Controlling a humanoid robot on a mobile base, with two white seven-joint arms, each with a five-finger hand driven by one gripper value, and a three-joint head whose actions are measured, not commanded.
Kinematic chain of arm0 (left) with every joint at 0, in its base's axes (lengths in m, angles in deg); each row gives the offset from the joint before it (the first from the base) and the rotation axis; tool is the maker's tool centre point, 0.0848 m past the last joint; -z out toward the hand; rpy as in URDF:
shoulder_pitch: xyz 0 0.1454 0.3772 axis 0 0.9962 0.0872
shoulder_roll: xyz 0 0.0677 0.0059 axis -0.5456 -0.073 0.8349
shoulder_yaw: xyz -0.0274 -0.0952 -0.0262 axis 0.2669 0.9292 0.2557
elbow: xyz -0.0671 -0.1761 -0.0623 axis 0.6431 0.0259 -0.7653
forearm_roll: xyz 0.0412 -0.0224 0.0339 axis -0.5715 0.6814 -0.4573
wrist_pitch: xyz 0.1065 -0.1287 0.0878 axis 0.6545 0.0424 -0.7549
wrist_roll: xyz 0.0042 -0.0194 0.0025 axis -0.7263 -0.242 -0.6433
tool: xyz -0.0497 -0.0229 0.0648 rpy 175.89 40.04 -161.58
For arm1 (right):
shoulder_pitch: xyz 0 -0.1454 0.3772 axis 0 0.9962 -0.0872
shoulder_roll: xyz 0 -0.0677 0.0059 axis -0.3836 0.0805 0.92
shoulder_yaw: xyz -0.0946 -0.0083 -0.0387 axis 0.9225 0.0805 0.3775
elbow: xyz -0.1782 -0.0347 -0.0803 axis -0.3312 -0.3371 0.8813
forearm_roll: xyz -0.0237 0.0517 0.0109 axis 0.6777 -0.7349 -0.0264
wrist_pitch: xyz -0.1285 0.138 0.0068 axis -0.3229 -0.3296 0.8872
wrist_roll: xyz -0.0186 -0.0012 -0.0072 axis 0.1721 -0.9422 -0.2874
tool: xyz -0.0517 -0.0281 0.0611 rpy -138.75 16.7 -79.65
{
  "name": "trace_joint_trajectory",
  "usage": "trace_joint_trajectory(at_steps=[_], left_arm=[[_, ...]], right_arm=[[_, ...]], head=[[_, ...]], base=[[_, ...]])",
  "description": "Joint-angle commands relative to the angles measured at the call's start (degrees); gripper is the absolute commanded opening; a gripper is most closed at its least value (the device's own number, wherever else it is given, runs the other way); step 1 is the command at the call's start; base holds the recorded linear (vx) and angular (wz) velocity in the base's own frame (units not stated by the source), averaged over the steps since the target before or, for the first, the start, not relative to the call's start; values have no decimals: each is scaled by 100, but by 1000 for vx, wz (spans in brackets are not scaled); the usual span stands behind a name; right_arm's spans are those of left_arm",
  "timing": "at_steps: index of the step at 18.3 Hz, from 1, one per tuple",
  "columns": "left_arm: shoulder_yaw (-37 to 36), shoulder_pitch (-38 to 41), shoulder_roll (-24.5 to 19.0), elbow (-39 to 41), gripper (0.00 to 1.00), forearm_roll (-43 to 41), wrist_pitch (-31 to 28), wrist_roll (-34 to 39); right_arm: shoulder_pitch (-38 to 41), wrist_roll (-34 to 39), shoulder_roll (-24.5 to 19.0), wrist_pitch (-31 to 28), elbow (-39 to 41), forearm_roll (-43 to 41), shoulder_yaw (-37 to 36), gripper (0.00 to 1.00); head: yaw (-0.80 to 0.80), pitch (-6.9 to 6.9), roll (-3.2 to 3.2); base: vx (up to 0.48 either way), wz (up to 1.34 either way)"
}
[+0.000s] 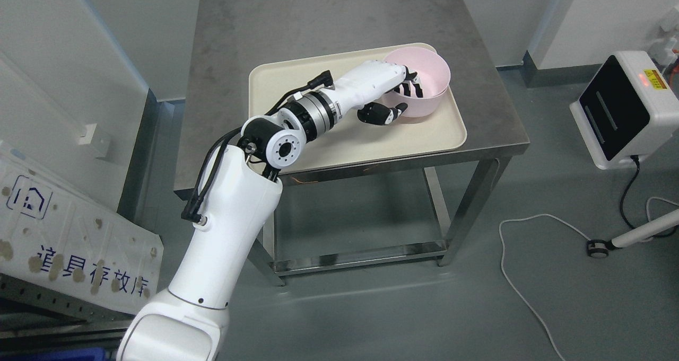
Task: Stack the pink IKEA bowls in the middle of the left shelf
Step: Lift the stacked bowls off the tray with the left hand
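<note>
Head view: left hand (395, 93) pinching the near wall of the pink bowl (424, 77), fingers inside, thumb outside. Bowl sitting at the far right corner of the cream tray (339, 138) on the steel counter (297, 27).

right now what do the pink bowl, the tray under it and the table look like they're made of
Pink bowl: probably plastic; the wall is thin, evenly coloured and matte with a soft sheen.
Tray: likely plastic or melamine; cream, matte, with rounded moulded corners and a raised lip.
Table: looks like stainless steel; the grey brushed top is smudged, and the legs and lower rails show reflections.
</note>
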Motion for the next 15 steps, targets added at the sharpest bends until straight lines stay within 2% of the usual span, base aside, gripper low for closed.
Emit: trace_joint_trajectory(at_steps=[1,7,15], left_arm=[[1454,35,-101,205,0,520,526,-87],[2044,430,-101,574,0,766,1335,-149],[2106,624,-101,724,1,766,1530,-140]], right_arm=[[0,-3,100,-4,0,44,-62,100],[0,-3,100,-4,0,44,-62,100],[0,-3,100,-4,0,44,-62,100]], head=[[0,0,0],[0,0,0],[0,0,0]], base=[[0,0],[0,0],[0,0]])
